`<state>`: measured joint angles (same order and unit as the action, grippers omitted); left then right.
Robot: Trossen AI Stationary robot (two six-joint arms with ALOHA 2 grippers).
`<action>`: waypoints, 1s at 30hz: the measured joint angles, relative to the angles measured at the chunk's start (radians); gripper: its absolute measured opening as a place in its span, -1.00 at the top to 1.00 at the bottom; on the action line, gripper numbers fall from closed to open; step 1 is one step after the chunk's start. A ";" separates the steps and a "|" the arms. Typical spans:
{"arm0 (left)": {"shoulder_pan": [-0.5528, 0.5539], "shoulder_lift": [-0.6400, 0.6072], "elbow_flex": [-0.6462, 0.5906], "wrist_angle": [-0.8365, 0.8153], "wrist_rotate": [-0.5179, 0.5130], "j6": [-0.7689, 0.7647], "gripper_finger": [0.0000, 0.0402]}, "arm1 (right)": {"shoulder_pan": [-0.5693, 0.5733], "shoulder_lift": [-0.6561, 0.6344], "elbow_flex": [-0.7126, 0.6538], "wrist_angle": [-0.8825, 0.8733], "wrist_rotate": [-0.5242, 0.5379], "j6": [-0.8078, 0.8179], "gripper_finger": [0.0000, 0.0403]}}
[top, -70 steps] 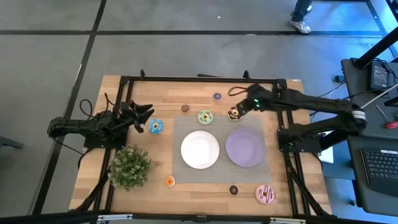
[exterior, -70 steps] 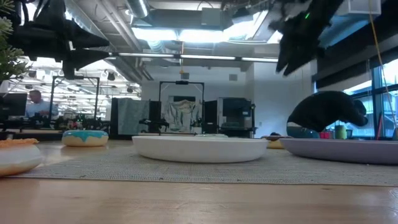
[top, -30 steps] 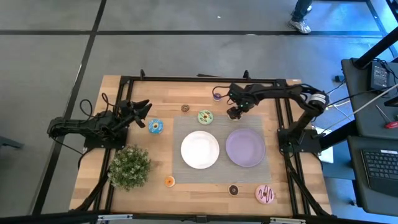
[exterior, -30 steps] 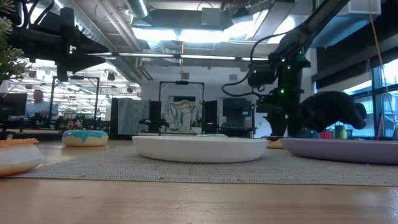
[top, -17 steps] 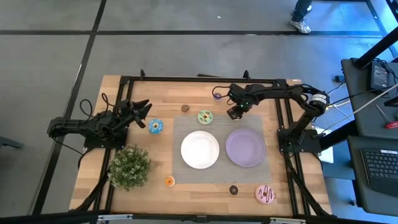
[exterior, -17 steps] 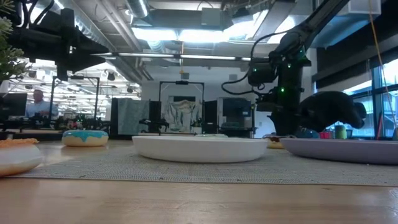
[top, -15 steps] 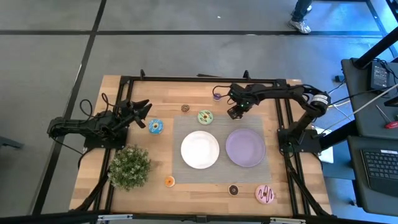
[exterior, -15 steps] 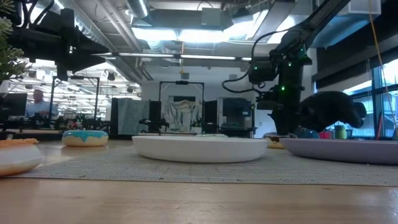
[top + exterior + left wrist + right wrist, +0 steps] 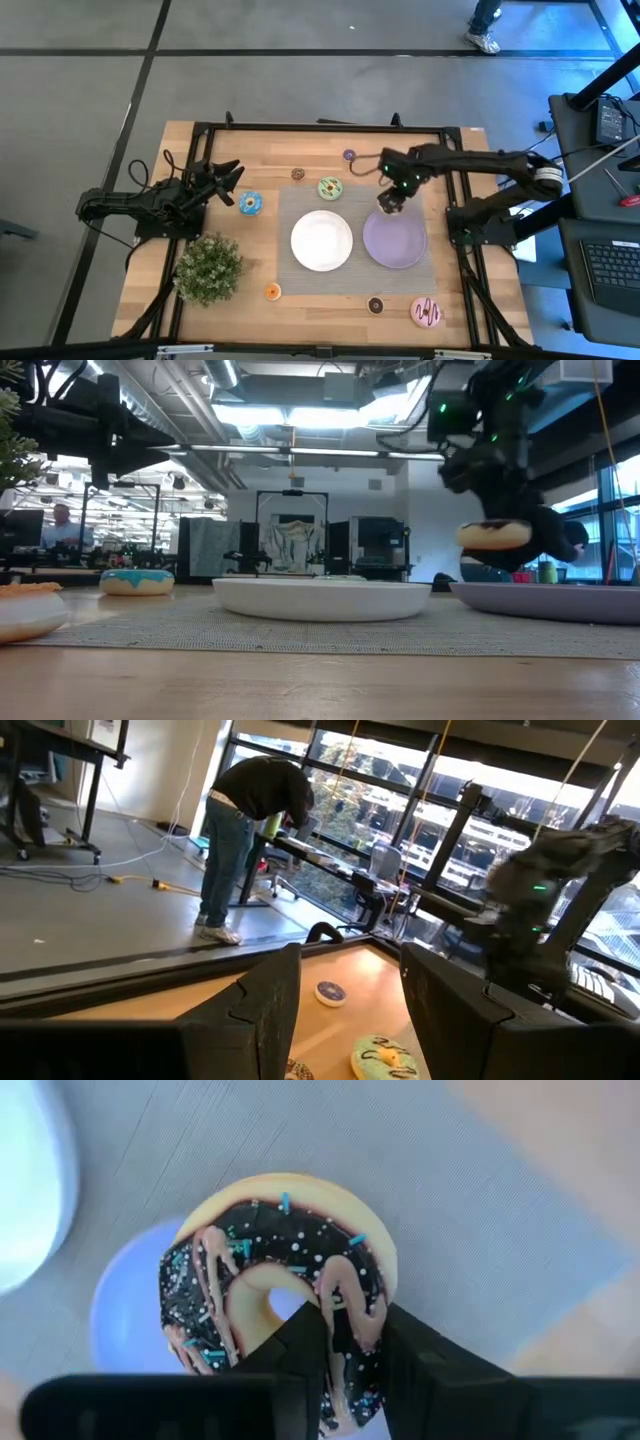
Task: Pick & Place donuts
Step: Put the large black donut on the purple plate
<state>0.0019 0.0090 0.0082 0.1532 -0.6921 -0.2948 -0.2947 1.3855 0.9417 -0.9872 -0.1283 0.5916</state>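
Note:
My right gripper [image 9: 390, 203] is shut on the brown sprinkled donut [image 9: 275, 1285], held in the air over the far left rim of the purple plate [image 9: 396, 240]; the donut also shows in the low view [image 9: 494, 535]. My left gripper [image 9: 235, 175] waits open and empty near the blue donut [image 9: 250, 203], which lies flat on the table. The green donut [image 9: 330, 188] lies on the mat's far edge. The pink striped donut [image 9: 427, 313] lies at the near right. Tiny donuts, orange [image 9: 272, 291], purple [image 9: 349, 156] and brown [image 9: 297, 174], lie scattered. My right gripper pinches one side of the donut's ring [image 9: 345, 1315], one finger in the hole and one on the outer rim. The fingers [image 9: 300, 1355] come from above, pointing down. The donut hangs about level, icing up, clear of the table and the plate.
A white plate [image 9: 321, 240] sits beside the purple one on a grey mat [image 9: 350, 205]. A potted plant [image 9: 208, 268] stands at the near left. Another tiny brown donut [image 9: 375, 305] lies near the front edge. A person [image 9: 250, 840] stands in the room beyond the table.
My right gripper has risen and gone toward the table's near edge and a little right, taking the brown sprinkled donut with it. The donut has been lifted clear of the table and now hangs over the purple plate's far rim.

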 joint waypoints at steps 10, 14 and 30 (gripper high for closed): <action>0.000 0.000 0.000 0.000 -0.024 0.002 0.16 | 0.203 0.032 -0.028 0.032 0.108 0.142 0.62; 0.000 0.000 0.000 0.000 -0.027 0.002 0.16 | 0.231 0.036 -0.109 0.059 0.108 0.169 0.62; 0.000 0.000 0.000 0.000 -0.032 0.002 0.16 | 0.227 0.036 -0.183 0.169 0.090 0.155 0.61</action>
<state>0.0017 0.0090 0.0082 0.1535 -0.7242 -0.2924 -0.0677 1.4220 0.7582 -0.8187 -0.0383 0.7463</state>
